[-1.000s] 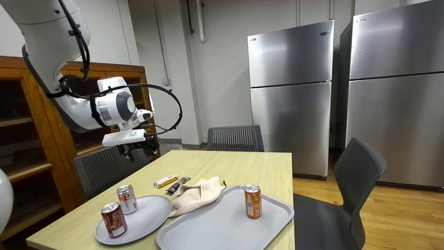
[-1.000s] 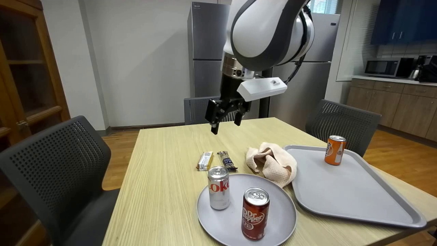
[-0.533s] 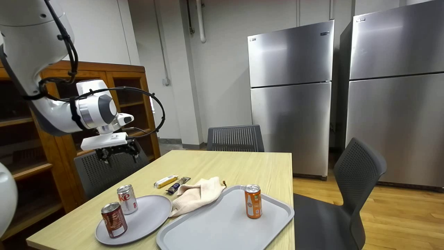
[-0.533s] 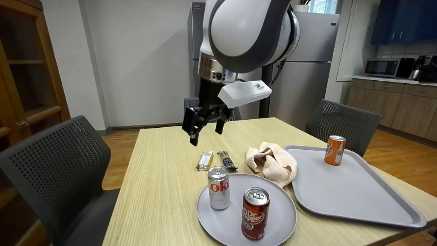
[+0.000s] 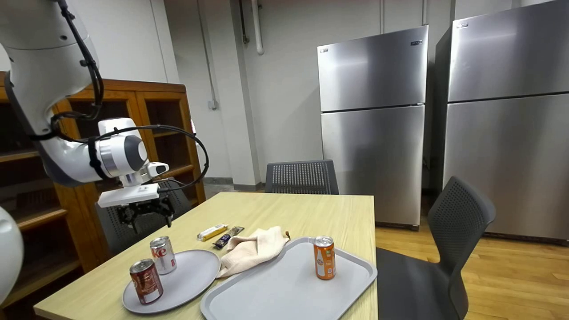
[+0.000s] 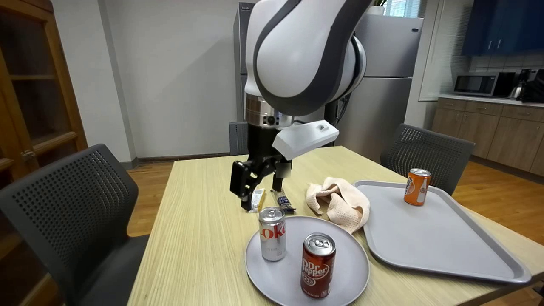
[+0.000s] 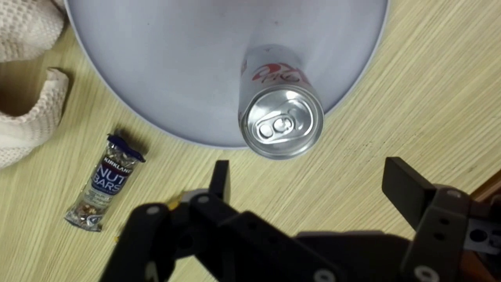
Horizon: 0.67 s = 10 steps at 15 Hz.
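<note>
My gripper [image 7: 307,176] is open and empty. It also shows in both exterior views [image 5: 152,224] [image 6: 262,196], above the table and a little short of the silver Coke can [image 7: 280,121]. The can stands upright near the rim of the round grey plate [image 7: 168,74], also seen in both exterior views [image 5: 163,257] [image 6: 273,240]. A dark red Dr Pepper can [image 6: 318,267] stands upright on the same plate, outside the wrist view. A nut bar [image 7: 103,184] and a yellow-wrapped bar [image 5: 212,232] lie beside the plate; my gripper hides most of the yellow one in the wrist view.
A beige cloth [image 6: 340,204] lies crumpled between the plate and a grey tray [image 6: 442,238]. An orange can [image 6: 417,187] stands on the tray. Dark chairs [image 6: 72,204] [image 5: 458,249] surround the wooden table [image 5: 293,213]. A wooden cabinet [image 5: 142,86] stands behind the arm.
In an exterior view my gripper has moved left and toward the camera, then down closer to the table and the Coke can. It stays open. The objects on the table have not moved.
</note>
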Available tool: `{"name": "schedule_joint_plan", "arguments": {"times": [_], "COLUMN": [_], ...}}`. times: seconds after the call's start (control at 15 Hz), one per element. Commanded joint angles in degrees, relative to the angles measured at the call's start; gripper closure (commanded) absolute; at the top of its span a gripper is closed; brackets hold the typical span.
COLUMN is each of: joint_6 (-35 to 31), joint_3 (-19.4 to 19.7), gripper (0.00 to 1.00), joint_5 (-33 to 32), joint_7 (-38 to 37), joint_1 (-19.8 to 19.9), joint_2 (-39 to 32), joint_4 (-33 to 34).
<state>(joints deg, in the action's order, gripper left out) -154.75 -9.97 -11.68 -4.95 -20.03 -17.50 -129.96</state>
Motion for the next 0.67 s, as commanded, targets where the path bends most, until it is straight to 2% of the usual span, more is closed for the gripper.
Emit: {"name": "schedule_joint_plan", "arguments": {"times": [0.0, 0.6], "joint_6": [2.9, 4.8], "joint_3": [0.2, 0.6], "gripper": [0.00, 0.00], "joint_5": [-1.4, -0.8], "joint_7": [0.1, 0.6], "joint_1": [-0.2, -0.1], "joint_2": [-2.0, -6.3], "joint_4": [1.2, 3.2]}}
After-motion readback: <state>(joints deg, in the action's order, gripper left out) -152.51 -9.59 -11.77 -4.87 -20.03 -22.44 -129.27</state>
